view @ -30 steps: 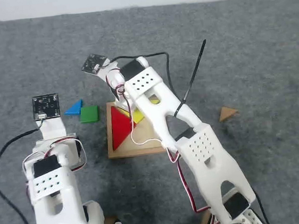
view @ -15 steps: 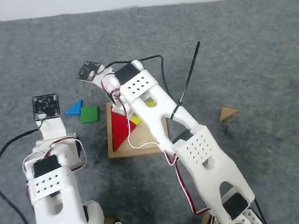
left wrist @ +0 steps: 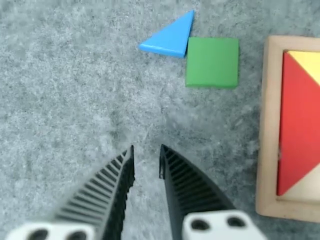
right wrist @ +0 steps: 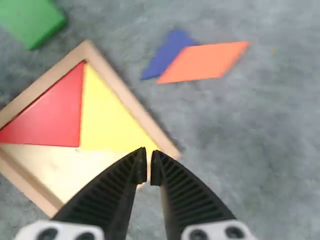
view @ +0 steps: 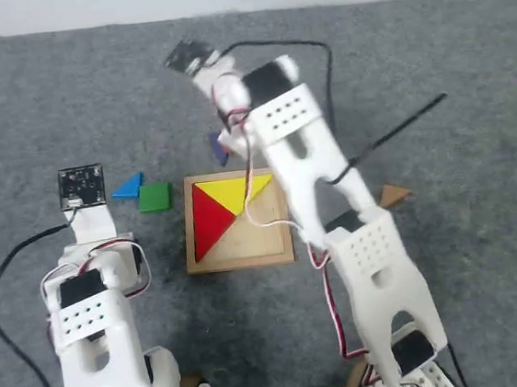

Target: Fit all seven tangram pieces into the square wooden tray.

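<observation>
We see the wooden tray (view: 238, 261) holding the red triangle (view: 208, 219) and yellow triangle (view: 231, 192). Our right gripper (right wrist: 148, 161), fingers nearly touching and empty, hangs over its rim. Our left gripper (left wrist: 146, 151), slightly parted and empty, sits left of it near the green square (view: 154, 197).

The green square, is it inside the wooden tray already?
No, the green square lies on the grey carpet outside the wooden tray.
</observation>
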Robot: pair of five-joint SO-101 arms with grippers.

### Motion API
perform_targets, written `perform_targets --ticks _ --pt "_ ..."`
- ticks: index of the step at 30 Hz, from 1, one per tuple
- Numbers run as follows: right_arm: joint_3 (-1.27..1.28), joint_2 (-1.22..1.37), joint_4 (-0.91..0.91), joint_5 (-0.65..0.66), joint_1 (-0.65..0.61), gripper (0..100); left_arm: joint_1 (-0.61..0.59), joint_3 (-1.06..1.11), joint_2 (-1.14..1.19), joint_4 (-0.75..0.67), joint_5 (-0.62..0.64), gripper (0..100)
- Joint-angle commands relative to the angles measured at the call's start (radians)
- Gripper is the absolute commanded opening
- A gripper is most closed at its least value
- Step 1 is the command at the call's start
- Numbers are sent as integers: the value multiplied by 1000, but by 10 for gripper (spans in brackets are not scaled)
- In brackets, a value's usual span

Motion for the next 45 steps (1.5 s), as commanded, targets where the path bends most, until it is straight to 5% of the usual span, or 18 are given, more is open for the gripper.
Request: perform_targets --ticks 1,12,23,29,37,45 --pt "34 -162 47 -20 25 13 6 -13 -26 -29 -6 87" --pt "612 -585 10 -6 22 13 8 -13 -26 -29 -8 87" --pt "1498 -1136 -412 -60 45 15 8 -12 -23 -29 -8 87" --pt "1886 -1362 -645 -127 189 17 8 -12 -23 -29 -9 87" --pt "2160 -1372 -878 -236 575 72 8 -12 -25 -28 -12 87" --pt "2167 -1369 -937 -387 616 267 8 -12 -21 -23 -14 87"
